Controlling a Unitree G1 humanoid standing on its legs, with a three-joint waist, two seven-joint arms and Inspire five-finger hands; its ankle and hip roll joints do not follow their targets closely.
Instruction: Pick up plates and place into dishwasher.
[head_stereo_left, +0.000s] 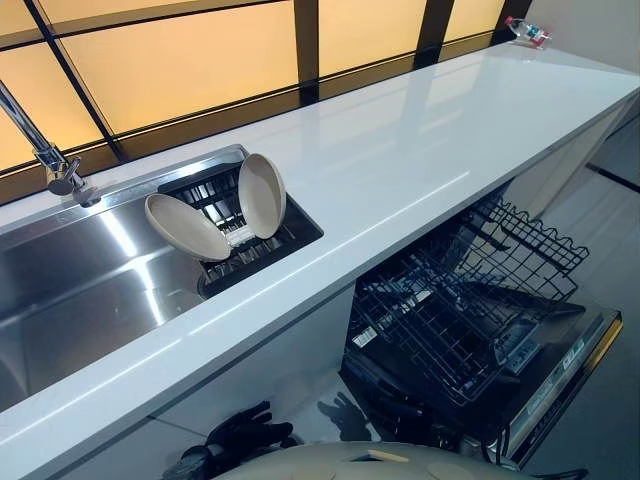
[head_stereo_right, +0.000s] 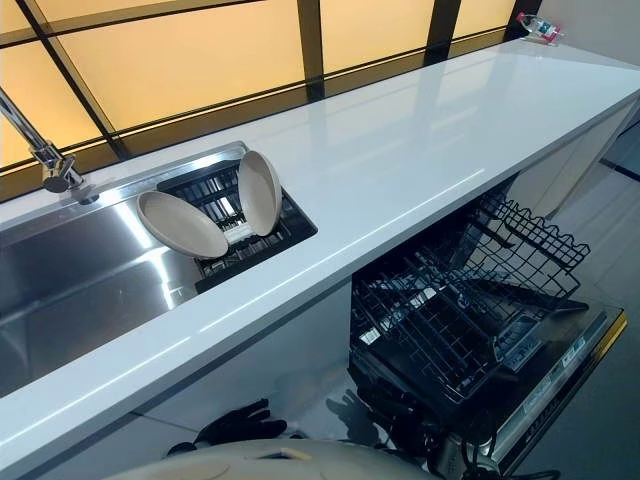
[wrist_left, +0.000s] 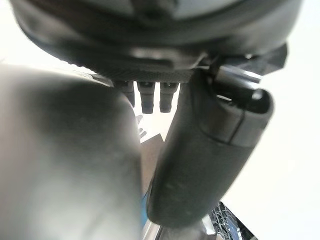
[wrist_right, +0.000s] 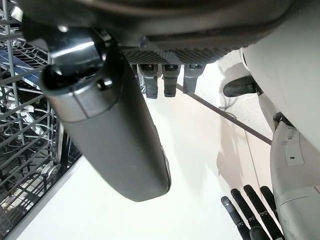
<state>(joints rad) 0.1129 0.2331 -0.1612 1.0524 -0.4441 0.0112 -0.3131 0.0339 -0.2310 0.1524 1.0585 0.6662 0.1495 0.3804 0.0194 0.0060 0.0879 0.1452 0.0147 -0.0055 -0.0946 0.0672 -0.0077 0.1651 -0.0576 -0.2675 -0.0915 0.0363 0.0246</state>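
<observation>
Two beige plates stand in a black rack (head_stereo_left: 262, 248) at the right end of the steel sink (head_stereo_left: 70, 290), toward ten o'clock in the head views: the left plate (head_stereo_left: 185, 226) leans far over to the left, the right plate (head_stereo_left: 262, 194) stands nearly upright just beside it, and their lower edges come close together in the rack. One chrome faucet (head_stereo_left: 45, 155) rises at nine o'clock, behind the sink. One long white surface (head_stereo_left: 420, 150) runs from seven o'clock up to one o'clock, with one small bottle (head_stereo_left: 527, 33) lying at its far end near one o'clock. One open dishwasher (head_stereo_left: 540, 390) sits below the surface at four o'clock, its door folded down and one dark wire basket (head_stereo_left: 455, 300) pulled out; the front edge of the surface lies between the plates and that basket. One left hand (head_stereo_left: 240, 436) hangs low at six o'clock, under the surface edge, its fingers relaxed and spread, holding nothing. One right hand (wrist_right: 165, 75) appears in its own wrist view beside the basket wires, thumb out and fingers straight, also holding nothing.
</observation>
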